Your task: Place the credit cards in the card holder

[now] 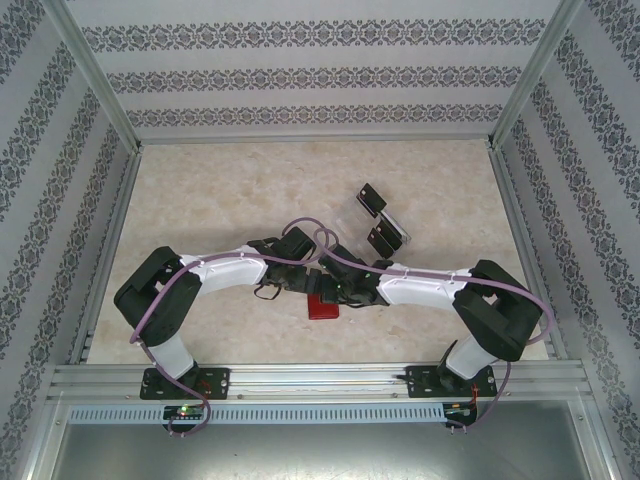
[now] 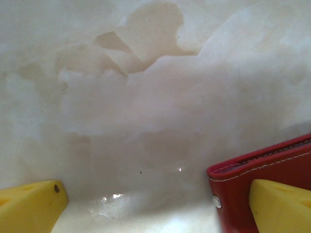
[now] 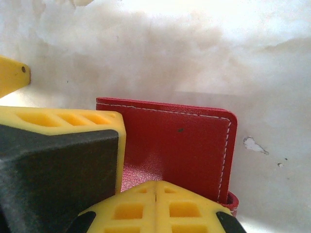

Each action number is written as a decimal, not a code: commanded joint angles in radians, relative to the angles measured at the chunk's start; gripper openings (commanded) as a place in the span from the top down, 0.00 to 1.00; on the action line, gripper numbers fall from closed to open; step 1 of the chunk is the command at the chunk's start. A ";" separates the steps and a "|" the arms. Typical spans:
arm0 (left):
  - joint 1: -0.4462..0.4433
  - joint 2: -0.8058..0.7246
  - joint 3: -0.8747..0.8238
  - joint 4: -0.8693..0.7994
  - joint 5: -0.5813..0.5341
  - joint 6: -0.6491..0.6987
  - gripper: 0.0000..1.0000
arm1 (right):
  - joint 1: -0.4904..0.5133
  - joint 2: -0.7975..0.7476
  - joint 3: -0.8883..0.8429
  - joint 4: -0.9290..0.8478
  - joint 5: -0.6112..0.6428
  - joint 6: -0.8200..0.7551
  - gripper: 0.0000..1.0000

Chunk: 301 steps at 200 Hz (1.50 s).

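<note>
wallet (image 1: 322,306) lies closed on the table (image 1: 200,200) between both grippers, cards (image 1: 372,199) well apart behind. left gripper (image 2: 155,208) gapes, one finger (image 2: 279,206) over the wallet; right gripper (image 3: 155,194) is clenched at its edge. step, i judge: opening the wallet; next, pinch and lift a flap.

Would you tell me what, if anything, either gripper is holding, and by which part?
Nothing visibly: the left gripper stands open at a corner of the red leather-like folding wallet; the right gripper is shut over it.
</note>
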<state>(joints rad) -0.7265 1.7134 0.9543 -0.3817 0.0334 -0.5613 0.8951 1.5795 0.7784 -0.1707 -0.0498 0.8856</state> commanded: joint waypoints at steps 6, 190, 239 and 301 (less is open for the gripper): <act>0.000 0.068 -0.022 -0.044 -0.040 0.024 0.00 | 0.038 0.062 -0.079 -0.010 -0.005 0.045 1.00; 0.108 -0.067 0.147 -0.123 -0.132 0.011 0.00 | -0.119 -0.328 0.176 -0.264 0.055 -0.167 0.14; 0.239 -0.228 0.250 -0.197 -0.221 0.120 0.00 | -0.409 -0.492 0.250 -0.401 0.151 -0.259 0.02; 0.497 -0.594 -0.116 0.239 -0.306 0.444 0.00 | -0.814 -0.514 0.162 -0.193 0.460 -0.344 0.02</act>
<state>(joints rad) -0.2604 1.2564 1.0260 -0.3985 -0.1818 -0.3546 0.1482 1.0893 1.0271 -0.5114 0.2005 0.6109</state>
